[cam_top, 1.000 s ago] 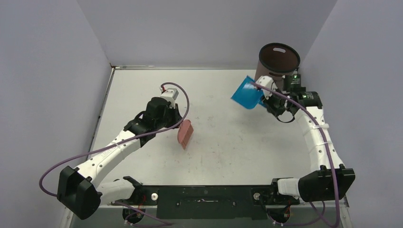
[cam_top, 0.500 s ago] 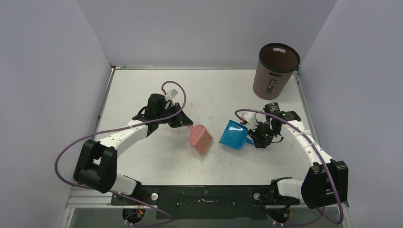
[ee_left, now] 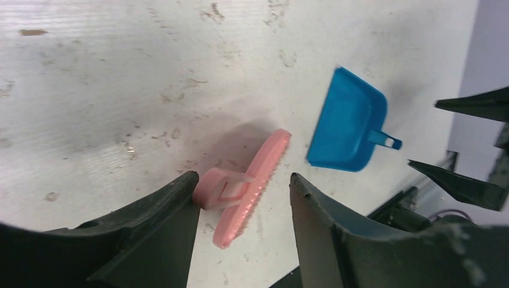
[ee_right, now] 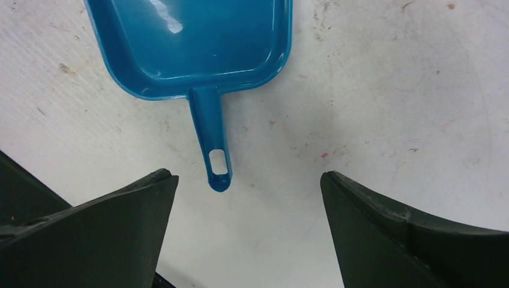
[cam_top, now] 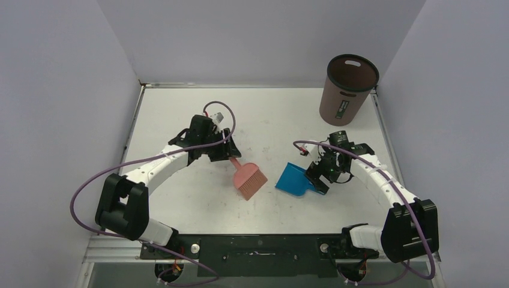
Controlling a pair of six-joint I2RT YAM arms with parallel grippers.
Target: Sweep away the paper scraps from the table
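Note:
No paper scraps show in any view. On the white table (cam_top: 276, 114) the pink hand brush (cam_top: 249, 179) is tilted head down, with my left gripper (cam_top: 231, 154) open at its raised handle. From the left wrist, the brush (ee_left: 259, 174) is between the spread jaws of that gripper (ee_left: 243, 177); its handle loop is against the left finger and clear of the right one. The blue dustpan (cam_top: 293, 179) rests beside the brush. My right gripper (cam_top: 317, 182) stands wide open at the pan's handle. The handle tip (ee_right: 218, 171) lies untouched between the fingers of the right gripper (ee_right: 249, 180).
A brown waste bin (cam_top: 349, 89) stands upright at the table's far right corner. Grey-lilac walls close in the left, back and right sides. The tabletop (ee_right: 390, 90) carries faint scuff marks. The arm bases sit along the near edge.
The right arm carried the dustpan down from the bin to the table and let go, jaws now wide. The left arm lowered the brush and opened its jaws.

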